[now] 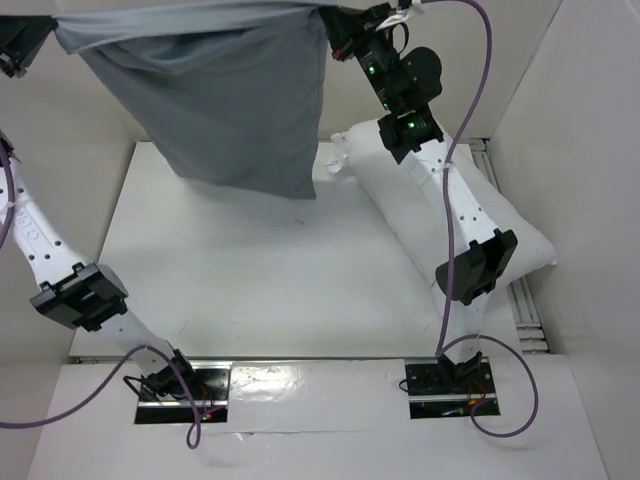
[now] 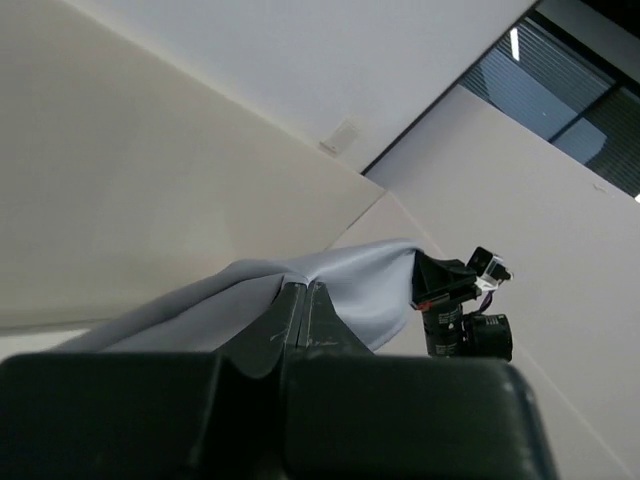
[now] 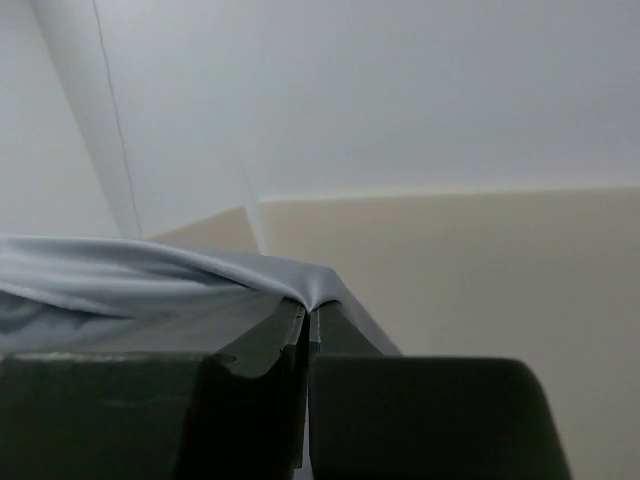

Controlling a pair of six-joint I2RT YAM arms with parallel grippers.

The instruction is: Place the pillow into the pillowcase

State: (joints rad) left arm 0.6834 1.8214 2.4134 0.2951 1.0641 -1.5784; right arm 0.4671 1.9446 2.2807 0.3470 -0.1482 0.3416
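Observation:
The grey pillowcase (image 1: pixel 225 100) hangs in the air, stretched between both grippers, its lower edge above the table's back. My left gripper (image 1: pixel 50 30) is shut on its top left corner; the left wrist view shows the cloth (image 2: pixel 330 285) pinched at the fingertips. My right gripper (image 1: pixel 335 20) is shut on its top right corner; the right wrist view shows the cloth (image 3: pixel 150 275) draped over the closed tips. The white pillow (image 1: pixel 420 215) lies slantwise on the right side of the table, partly under my right arm.
Beige and white walls enclose the table (image 1: pixel 240 270) at the back and both sides. A metal rail (image 1: pixel 525 305) runs along the table's right edge beside the pillow. The arm bases (image 1: pixel 180 385) sit at the near edge.

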